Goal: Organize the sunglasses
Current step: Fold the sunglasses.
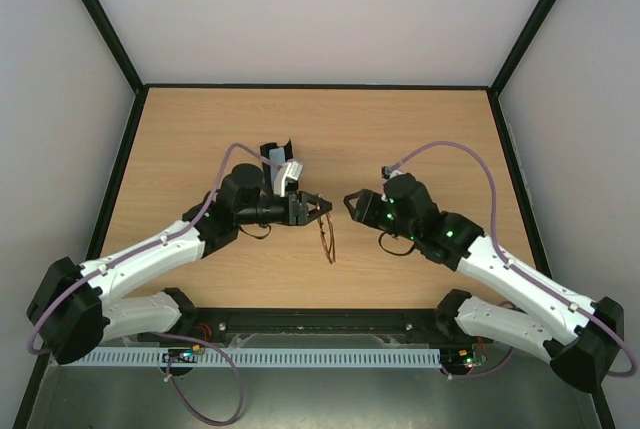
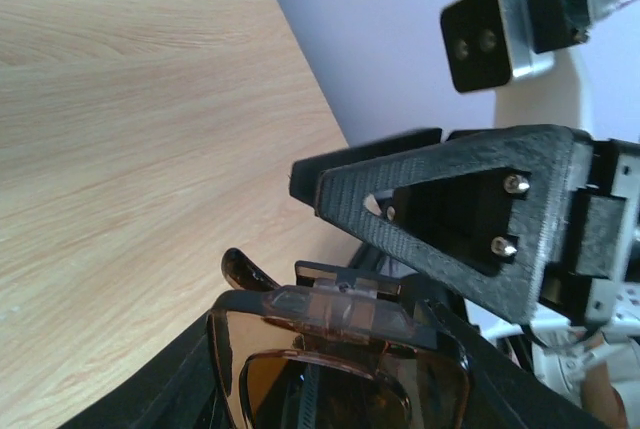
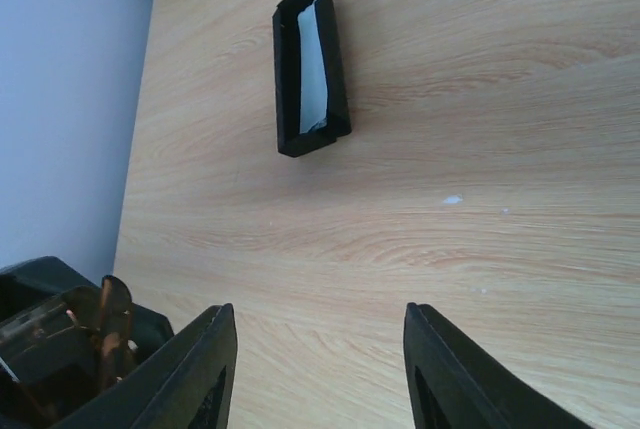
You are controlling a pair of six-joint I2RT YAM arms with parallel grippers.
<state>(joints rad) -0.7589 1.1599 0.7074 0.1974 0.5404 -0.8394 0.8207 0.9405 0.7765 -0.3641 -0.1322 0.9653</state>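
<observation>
The table (image 3: 500,99) is light wood-grain, smooth and matt. The sunglasses (image 2: 340,369) have glossy, see-through brown plastic lenses. The case (image 3: 288,79) looks matt black, with pale blue cloth (image 3: 313,69) inside. The right gripper (image 3: 318,314) is matt black, slightly rough plastic.

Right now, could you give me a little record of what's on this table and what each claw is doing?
Left gripper: closed on the sunglasses
Right gripper: open, nothing between its fingers, facing the left one
Case: black, open, on the table, apart from both grippers
Cloth: pale, inside the case
</observation>
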